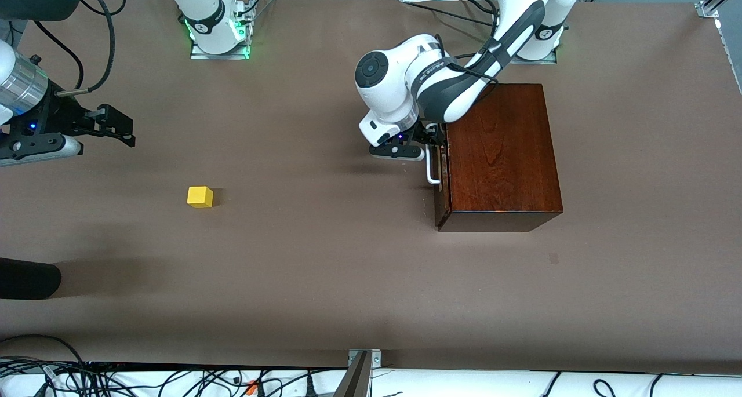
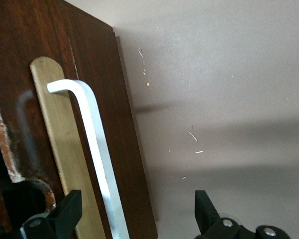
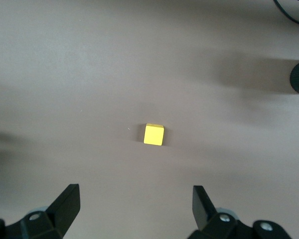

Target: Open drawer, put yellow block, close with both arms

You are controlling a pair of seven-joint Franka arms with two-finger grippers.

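The drawer (image 1: 443,177) is closed, its dark front flush with the front of the box (image 1: 501,153). No contents are visible. The box is a glossy dark wood block standing on the table (image 1: 324,281) toward the left arm's end. A white U-shaped handle (image 1: 430,168) projects from the drawer front, mounted on a pale strip (image 2: 65,149).

The left gripper (image 1: 428,145) is at the handle. In the left wrist view its fingers (image 2: 65,211) stand apart, one on each side of the handle bar (image 2: 97,149), and are not clamped on it. The left arm (image 1: 464,66) reaches from its base over the top of the box.

The block (image 1: 200,197) is a small yellow cube. It rests on the table toward the right arm's end, well apart from the box and slightly nearer to the front camera than the handle. Nothing touches it.

The right gripper (image 1: 110,127) hangs in the air above the table, near the block but not directly over it. Its fingers (image 3: 65,204) are spread wide and hold nothing. The right wrist view shows the block (image 3: 153,134) below, between the two fingers.

The table surface is plain brown. Green light glows at the base (image 1: 220,35) of the right arm. Cables (image 1: 174,379) run along a white strip at the table edge nearest the camera. A dark rounded object (image 1: 26,278) enters at the right arm's end.
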